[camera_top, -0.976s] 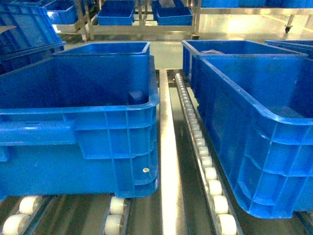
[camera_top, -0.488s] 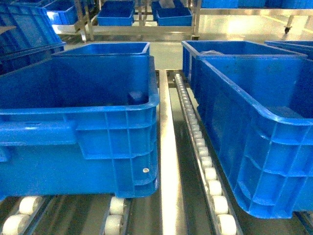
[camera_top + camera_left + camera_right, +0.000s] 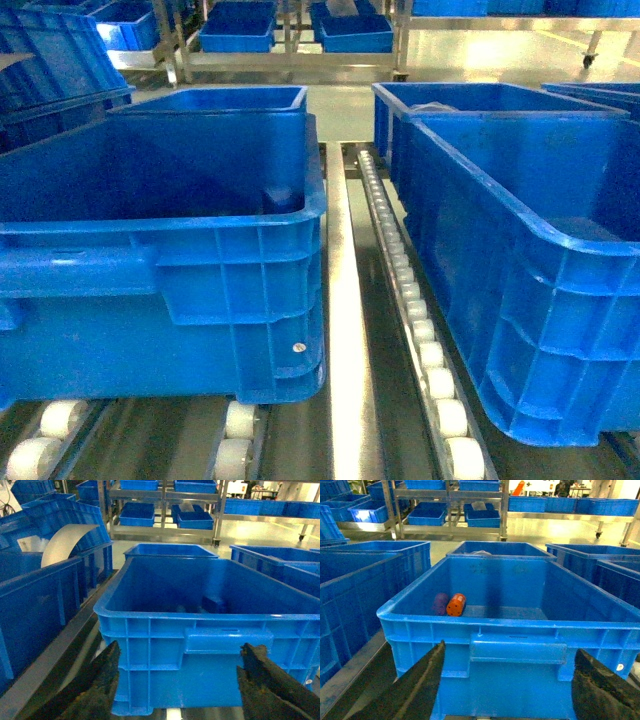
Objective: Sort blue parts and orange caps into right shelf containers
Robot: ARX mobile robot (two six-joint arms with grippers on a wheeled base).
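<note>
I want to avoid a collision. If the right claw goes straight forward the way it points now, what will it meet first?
Most likely the near wall of the blue crate directly ahead, around its handle ledge. The right claw is open, its fingers spread low before that wall. The depth to it is unclear.

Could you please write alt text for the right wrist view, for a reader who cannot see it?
A large blue crate fills the view, holding an orange cap beside a dark purplish part at its left wall. The open right hand frames the crate's near wall, with more blue crates and metal shelving behind.
</note>
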